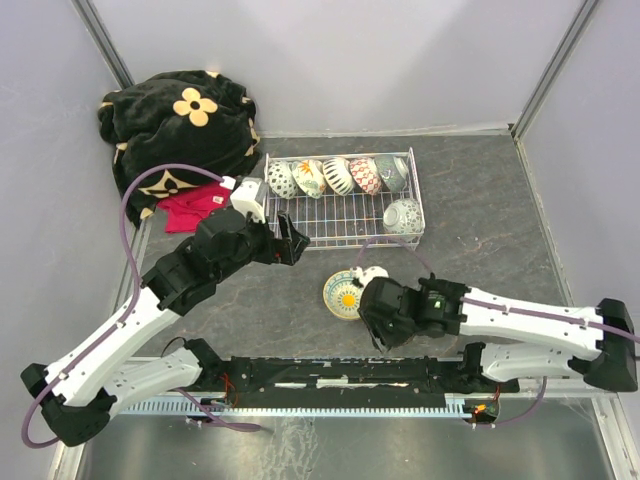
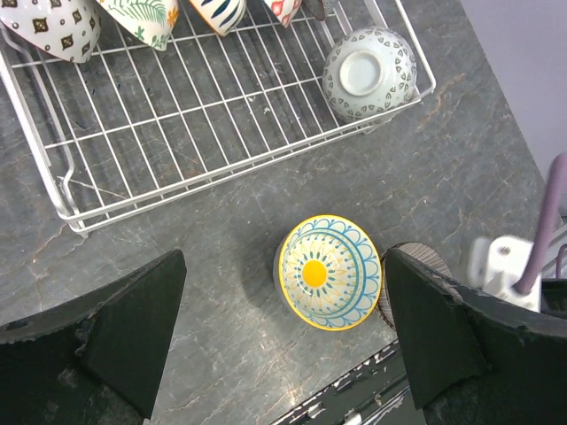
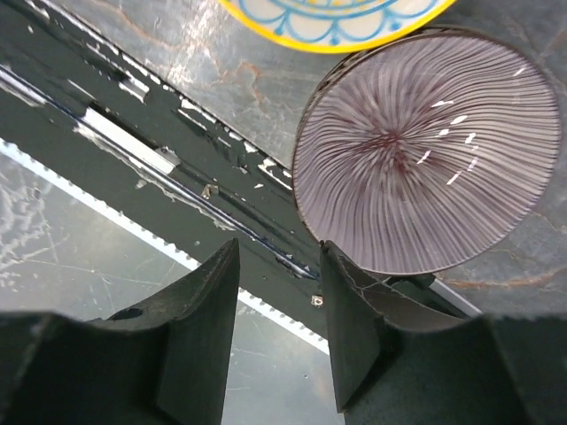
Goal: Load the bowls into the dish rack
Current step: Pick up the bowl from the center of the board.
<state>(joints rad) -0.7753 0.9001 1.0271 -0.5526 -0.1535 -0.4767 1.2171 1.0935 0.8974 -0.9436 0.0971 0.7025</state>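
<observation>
Your right claw (image 3: 279, 252) is hanging half-open beside the purple bowl (image 3: 425, 150), gripping nothing; a nudge could be shoving it onto the rail (image 3: 133, 115). Your left claw (image 2: 283, 266) is gaping wide behind and left of the yellow bowl (image 2: 330, 271), outside the rack (image 2: 62, 190)

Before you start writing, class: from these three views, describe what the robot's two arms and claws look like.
The left arm and right arm have long white links with bulky black joints and black bases. A purple cable runs along each. The left claw and right claw are matte black, each with two broad wedge-shaped fingers. A small green light glows on the right wrist.
</observation>
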